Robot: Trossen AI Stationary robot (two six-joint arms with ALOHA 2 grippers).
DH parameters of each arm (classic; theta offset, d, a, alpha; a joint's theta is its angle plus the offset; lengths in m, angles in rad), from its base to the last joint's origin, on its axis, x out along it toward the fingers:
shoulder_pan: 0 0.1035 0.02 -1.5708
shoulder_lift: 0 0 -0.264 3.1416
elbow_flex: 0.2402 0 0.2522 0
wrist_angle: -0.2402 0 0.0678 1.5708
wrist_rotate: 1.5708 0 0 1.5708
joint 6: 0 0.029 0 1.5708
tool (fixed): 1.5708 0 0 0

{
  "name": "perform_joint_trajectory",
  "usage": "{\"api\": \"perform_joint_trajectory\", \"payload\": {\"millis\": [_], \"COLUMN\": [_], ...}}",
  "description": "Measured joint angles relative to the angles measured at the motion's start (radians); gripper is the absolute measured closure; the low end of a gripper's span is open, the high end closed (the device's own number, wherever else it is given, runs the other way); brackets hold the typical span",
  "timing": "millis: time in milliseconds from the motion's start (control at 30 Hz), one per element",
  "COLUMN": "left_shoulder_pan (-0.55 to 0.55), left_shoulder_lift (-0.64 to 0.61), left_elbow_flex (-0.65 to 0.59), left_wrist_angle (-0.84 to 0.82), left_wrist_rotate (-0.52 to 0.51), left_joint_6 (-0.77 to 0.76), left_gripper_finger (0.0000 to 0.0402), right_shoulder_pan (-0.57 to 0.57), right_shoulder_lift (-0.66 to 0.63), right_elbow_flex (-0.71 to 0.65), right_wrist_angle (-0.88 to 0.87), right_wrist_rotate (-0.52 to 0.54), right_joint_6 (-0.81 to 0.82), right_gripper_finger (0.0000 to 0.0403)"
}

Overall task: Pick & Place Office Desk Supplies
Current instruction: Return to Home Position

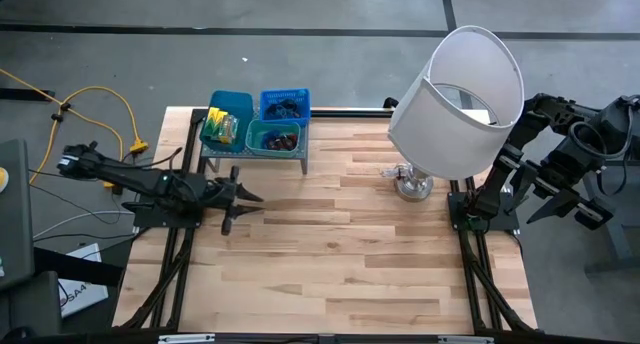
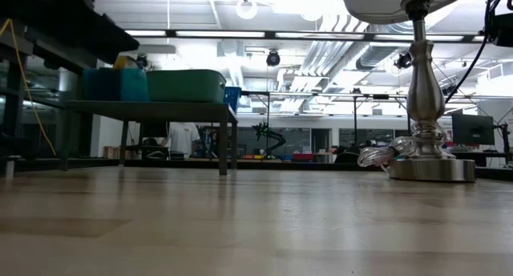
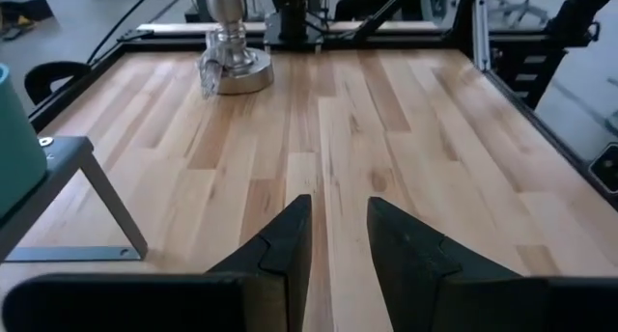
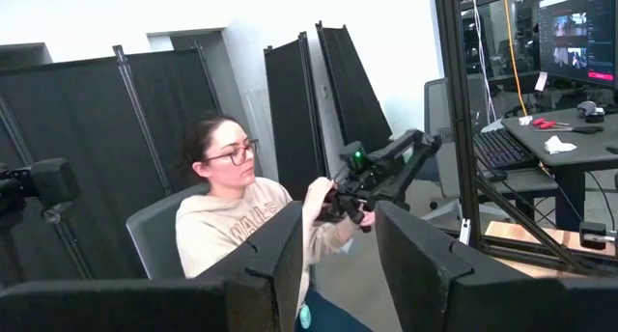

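Left pincer (image 3: 338, 208): well above the table's (image 1: 350, 254) left side, blunt dark fingers parted, nothing between them; pale butcher-block planks below. Right pincer (image 4: 338, 216): off the table's right edge, fingers apart, empty, facing a seated person (image 4: 227, 226) in the room. Grey metal rack (image 1: 255, 157) at the far left of the table carries three tubs: blue bin (image 1: 240, 101) with yellow-green packets (image 1: 220, 127); blue mesh basket (image 1: 285, 93) with black loops (image 1: 285, 109); green bin (image 1: 257, 144) with dark and red pieces (image 1: 282, 140). Lamp far right: tilted white drum shade (image 1: 465, 94), polished round metal base (image 1: 413, 187).
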Motion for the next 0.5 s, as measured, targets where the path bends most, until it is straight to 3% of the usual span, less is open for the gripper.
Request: {"api": "perform_joint_trajectory", "payload": {"millis": [500], "left_shoulder_pan": [-0.014], "left_shoulder_lift": [-0.237], "left_elbow_flex": [-0.208], "left_wrist_angle": [0.114], "left_wrist_rotate": [-0.018], "left_joint_6": [0.027], "left_gripper_finger": [0.0304], "right_shoulder_pan": [0.000], "right_shoulder_lift": [0.000], "right_elbow_flex": [0.000], "right_wrist_angle": [0.000], "right_wrist_rotate": [0.000], "right_joint_6": [0.000], "right_gripper_finger": [0.0283]}}
